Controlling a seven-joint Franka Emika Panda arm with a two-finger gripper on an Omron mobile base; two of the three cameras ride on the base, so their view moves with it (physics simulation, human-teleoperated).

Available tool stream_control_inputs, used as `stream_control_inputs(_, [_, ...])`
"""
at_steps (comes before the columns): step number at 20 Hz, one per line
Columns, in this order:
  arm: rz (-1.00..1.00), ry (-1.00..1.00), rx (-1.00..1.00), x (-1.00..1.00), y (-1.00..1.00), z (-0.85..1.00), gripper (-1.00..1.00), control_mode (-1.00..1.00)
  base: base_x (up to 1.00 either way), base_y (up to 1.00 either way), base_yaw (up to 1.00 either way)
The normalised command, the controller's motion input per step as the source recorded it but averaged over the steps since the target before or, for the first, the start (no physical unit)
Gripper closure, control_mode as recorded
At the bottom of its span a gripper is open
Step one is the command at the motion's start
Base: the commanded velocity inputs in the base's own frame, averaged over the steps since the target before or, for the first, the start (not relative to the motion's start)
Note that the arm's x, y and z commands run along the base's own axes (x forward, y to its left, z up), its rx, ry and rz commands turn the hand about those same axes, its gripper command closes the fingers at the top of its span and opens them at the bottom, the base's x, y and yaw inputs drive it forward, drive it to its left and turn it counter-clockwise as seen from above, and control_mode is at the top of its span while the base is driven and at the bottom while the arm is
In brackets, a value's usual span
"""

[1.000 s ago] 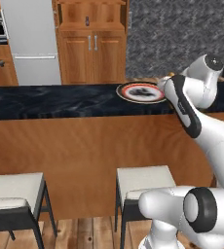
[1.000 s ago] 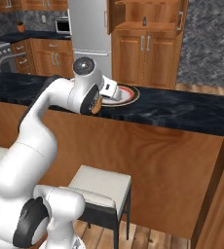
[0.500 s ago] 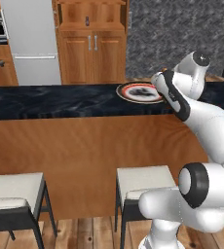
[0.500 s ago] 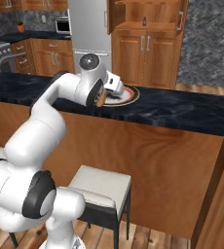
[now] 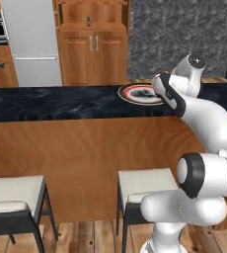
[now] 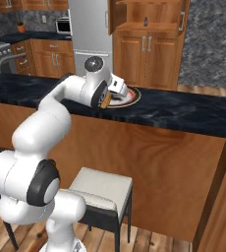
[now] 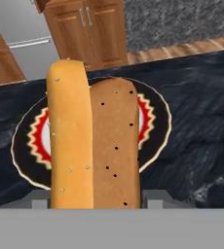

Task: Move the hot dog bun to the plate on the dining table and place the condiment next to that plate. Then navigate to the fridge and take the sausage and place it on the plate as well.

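Gripper clamped on hot dog bun, poised over plate. Lower centred before releasing; avoid rim.

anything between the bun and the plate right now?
Nothing visible. The gripper holds the hot dog bun with the plate right beyond it on the dining table. The plate's visible face is bare, and the black top around it shows no obstacle.

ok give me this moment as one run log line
stage: bun delivery | held: tan-orange split hot dog bun between jaws | position: over round red-patterned plate | surface: black marbled dining table | released: no
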Motion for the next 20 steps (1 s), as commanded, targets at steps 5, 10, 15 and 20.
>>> stream_control_inputs(5, [-0.02, 0.00, 0.00, 0.22, -0.14, -0.15, 1.00, -1.00, 0.00, 0.00, 0.00])
stream_control_inputs(10, [-0.02, 0.01, 0.00, 0.30, -0.10, -0.01, 1.00, -1.00, 0.00, 0.00, 0.00])
stream_control_inputs(15, [-0.03, 0.07, 0.02, 0.23, 0.00, 0.00, 1.00, -1.00, 0.00, 0.00, 0.00])
stream_control_inputs(20, [-0.03, 0.08, 0.03, 0.19, 0.00, -0.02, 1.00, -1.00, 0.00, 0.00, 0.00])
